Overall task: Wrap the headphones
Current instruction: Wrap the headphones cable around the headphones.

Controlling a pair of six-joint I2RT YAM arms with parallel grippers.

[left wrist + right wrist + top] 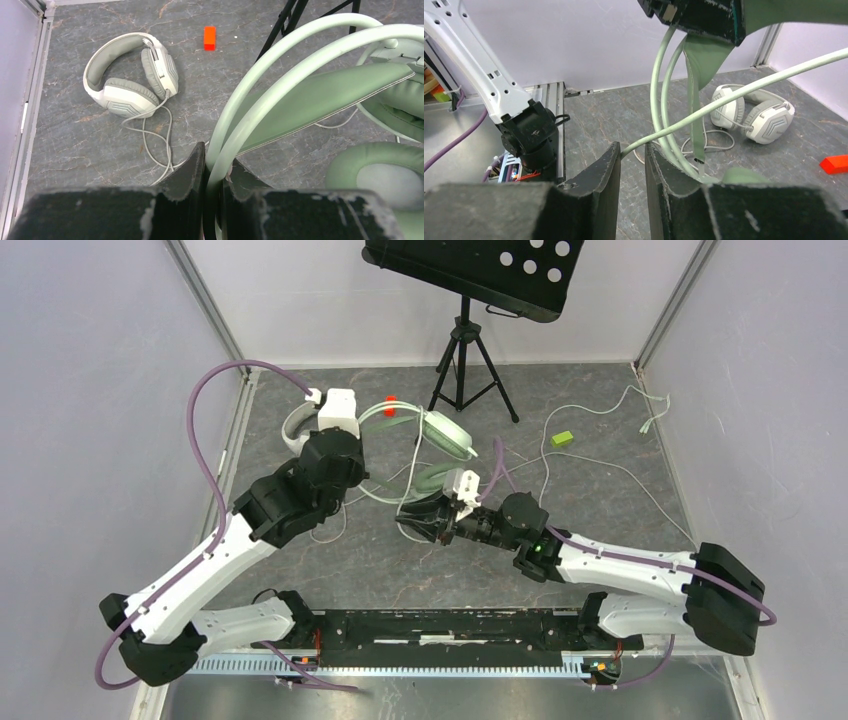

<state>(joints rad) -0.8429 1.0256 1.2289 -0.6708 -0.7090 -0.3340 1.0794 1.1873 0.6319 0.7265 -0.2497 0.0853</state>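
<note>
- Headphones first: the mint-green headset (320, 100) fills the right half of the left wrist view, with its padded strap tilted and one round cushion (380, 170) at lower right. Whether that cushion rests on the table (400, 580) I cannot tell.
- At the bottom centre of that view, the left gripper (215, 167) is clenched hard on the two thin headband wires (220, 150), both fingers pressed against them.
- Over to the right gripper (633, 150), bottom centre of its own view. Its jaws stand a little apart and a pale green cable (724, 104) runs down into the gap. The gap is wider than the cable, so nothing is pinched there.
- That cable slants in from the right edge of the frame, and the headband wires rise upright just behind it towards the top.
- In the top view both arms reach to the middle of the frame, with the mint-green headset between them.
- The white-grey headset (130, 75) lies on the table at upper left of the left wrist view, well apart from both grippers. Its cable (157, 135) trails in loose loops below it.
- An orange block (209, 38) sits top centre, near that headset, and the tripod legs (285, 20) cross the top right.
</note>
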